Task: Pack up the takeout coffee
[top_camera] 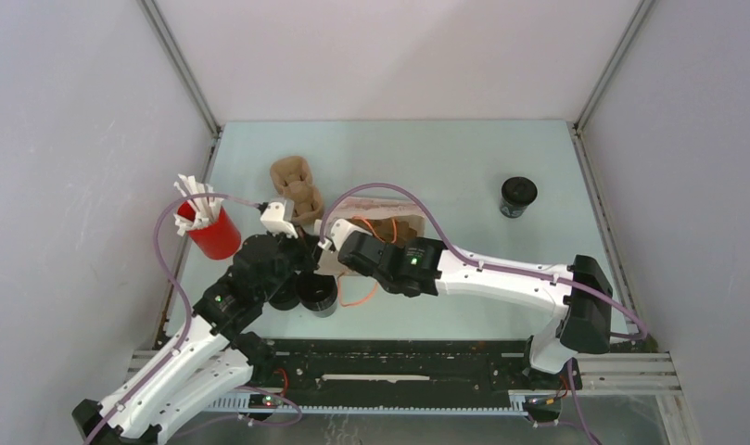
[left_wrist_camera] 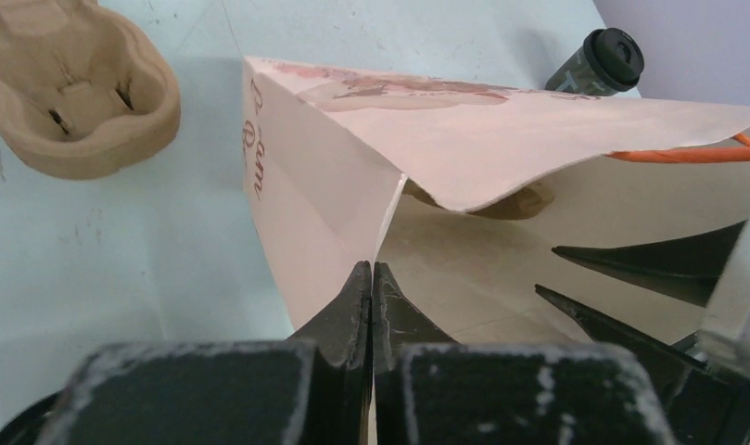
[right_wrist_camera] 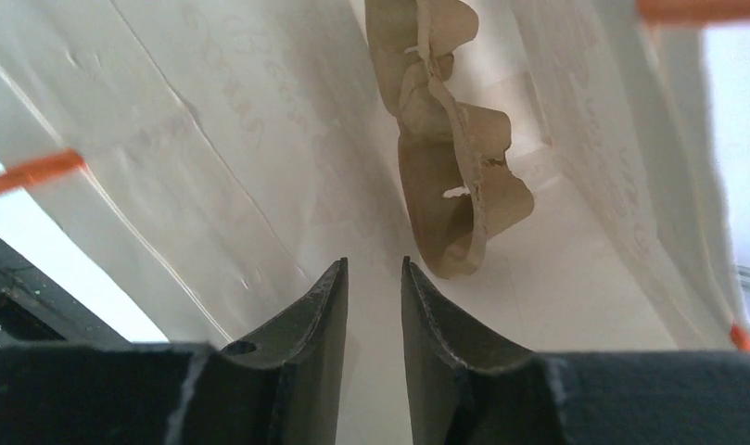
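Left hand (left_wrist_camera: 372, 278) pinches paper bag (left_wrist_camera: 501, 139); inside, pulp carrier (right_wrist_camera: 445, 176) before right hand (right_wrist_camera: 374, 269).

Pale green table (top_camera: 463, 158) enclosed by plain white walls (top_camera: 389, 56).

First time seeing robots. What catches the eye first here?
A pale paper bag lies at centre: the left end effector pinches its rim while the right end effector reaches inside, near a brown pulp carrier. A red cup stands at left; a black coffee cup sits alone far right.
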